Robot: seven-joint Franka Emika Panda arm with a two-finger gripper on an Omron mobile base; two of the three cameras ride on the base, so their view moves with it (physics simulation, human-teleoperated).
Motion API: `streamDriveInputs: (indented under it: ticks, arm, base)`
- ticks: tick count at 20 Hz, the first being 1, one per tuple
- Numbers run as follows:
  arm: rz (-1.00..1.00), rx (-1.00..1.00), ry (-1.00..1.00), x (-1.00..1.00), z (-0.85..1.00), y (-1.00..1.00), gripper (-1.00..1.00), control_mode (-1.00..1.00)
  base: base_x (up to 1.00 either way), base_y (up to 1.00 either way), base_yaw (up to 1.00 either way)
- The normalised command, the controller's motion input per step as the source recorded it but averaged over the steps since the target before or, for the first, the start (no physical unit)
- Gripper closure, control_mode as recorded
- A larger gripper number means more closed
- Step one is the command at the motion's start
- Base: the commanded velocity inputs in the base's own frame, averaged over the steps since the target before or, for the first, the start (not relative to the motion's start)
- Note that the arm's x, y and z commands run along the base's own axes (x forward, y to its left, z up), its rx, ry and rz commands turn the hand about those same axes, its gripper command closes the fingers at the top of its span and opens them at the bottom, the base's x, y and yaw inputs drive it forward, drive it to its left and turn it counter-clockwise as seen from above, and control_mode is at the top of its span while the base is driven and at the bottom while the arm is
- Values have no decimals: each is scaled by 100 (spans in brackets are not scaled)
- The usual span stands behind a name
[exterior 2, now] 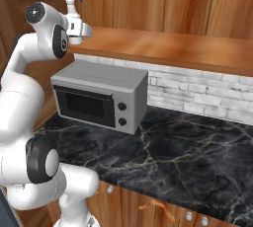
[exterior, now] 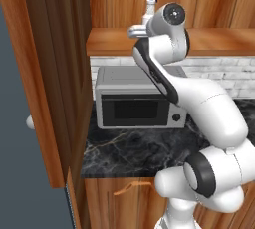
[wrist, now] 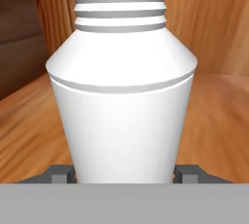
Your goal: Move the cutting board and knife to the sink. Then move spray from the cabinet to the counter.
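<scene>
The claw (wrist: pixel 124 173) sits around the base of the spray bottle (wrist: pixel 124 101), one finger tip (wrist: pixel 61 174) on each side of the white body, jaws spread wide and right at its walls; whether they press it I cannot tell. The bottle stands upright on the open wooden shelf (exterior 2: pixel 168 48), near its left end, its grey-blue trigger on top. Below the shelf a grey microwave (exterior 2: pixel 99 97) rests on the black marble tabletop (exterior 2: pixel 183 157).
</scene>
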Motion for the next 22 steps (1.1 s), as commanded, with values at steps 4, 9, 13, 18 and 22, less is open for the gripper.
streamDriveInputs:
  ticks: [4, 9, 13, 18, 22]
  arm:
    - [0, 0, 0, -42, 5, 3, 100, -100]
    - [-1, 0, 0, -44, 0, 2, 100, -100]
    - [-1, 0, 1, -47, 0, 0, 100, -100]
    - [0, 0, 0, -49, 0, 0, 100, -100]
    - [0, 0, 1, -51, 0, -6, 100, -100]
  base:
    - [0, 0, 0]
    - [0, 0, 0]
    - [0, 0, 0]
    - [0, 0, 0]
    - [0, 0, 0]
